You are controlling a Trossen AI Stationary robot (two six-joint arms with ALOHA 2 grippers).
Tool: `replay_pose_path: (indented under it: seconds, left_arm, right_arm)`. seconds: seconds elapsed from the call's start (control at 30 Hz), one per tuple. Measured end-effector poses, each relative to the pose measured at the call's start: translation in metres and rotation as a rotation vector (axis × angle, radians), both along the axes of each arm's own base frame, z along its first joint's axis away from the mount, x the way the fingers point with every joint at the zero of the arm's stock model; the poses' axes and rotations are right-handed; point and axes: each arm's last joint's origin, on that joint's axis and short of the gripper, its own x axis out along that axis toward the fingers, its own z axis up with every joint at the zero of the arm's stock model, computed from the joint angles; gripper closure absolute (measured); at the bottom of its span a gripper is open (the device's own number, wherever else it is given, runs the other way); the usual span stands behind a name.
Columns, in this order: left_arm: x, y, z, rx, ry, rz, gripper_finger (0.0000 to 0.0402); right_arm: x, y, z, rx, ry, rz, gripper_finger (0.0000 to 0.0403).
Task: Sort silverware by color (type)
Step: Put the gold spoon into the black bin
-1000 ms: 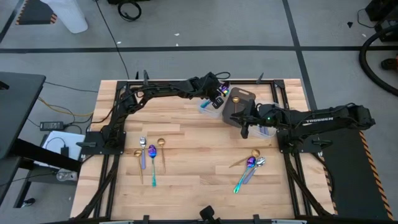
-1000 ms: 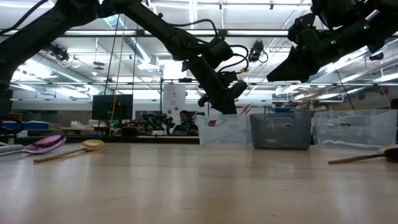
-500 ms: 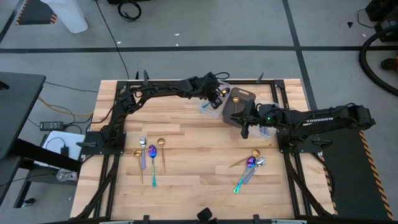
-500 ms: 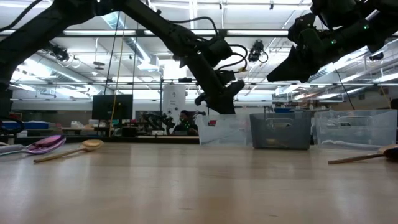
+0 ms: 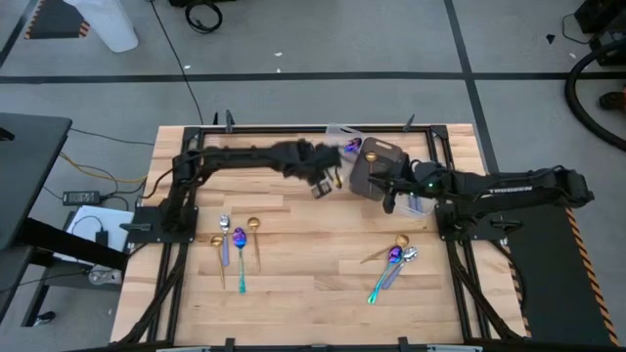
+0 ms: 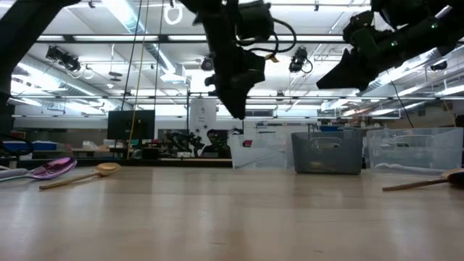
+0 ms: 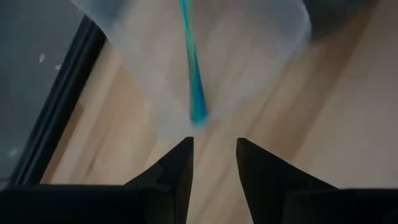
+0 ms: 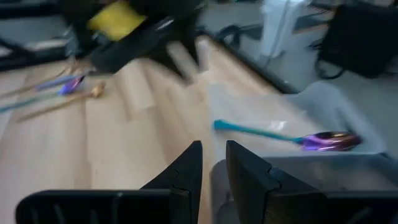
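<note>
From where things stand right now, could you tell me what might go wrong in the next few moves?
1. The left gripper and right gripper both work close to the clear tray and dark bin; they could clash.
2. The spoons at the table's right lie crossed in a heap, so a pick may drag a neighbour.
3. The left group lies close together; open jaws could nudge the wrong finish.

Wooden table (image 5: 303,284) carries two spoon clusters: silver, iridescent and gold spoons (image 5: 238,246) near the left arm's base, another mixed bunch (image 5: 393,262) front right. Dark bin (image 5: 370,166) and clear trays (image 5: 344,149) sit at the back.
</note>
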Motion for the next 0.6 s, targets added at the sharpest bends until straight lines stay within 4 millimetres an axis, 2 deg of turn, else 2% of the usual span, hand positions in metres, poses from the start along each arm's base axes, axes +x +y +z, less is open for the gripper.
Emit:
replay_pose_path:
  seconds: [0.27,0.6]
  left_arm:
    - [-0.009,-0.069,-0.004,0.056,0.156,-0.023,0.0272]
    - [-0.024,-0.142,-0.006,0.038,0.173,-0.004,0.0272]
  right_arm:
    - [-0.017,0.001,0.01,-0.005,-0.043,-0.079,0.0321]
    - [-0.022,0.006,0.013,0.022,-0.064,-0.032,0.0321]
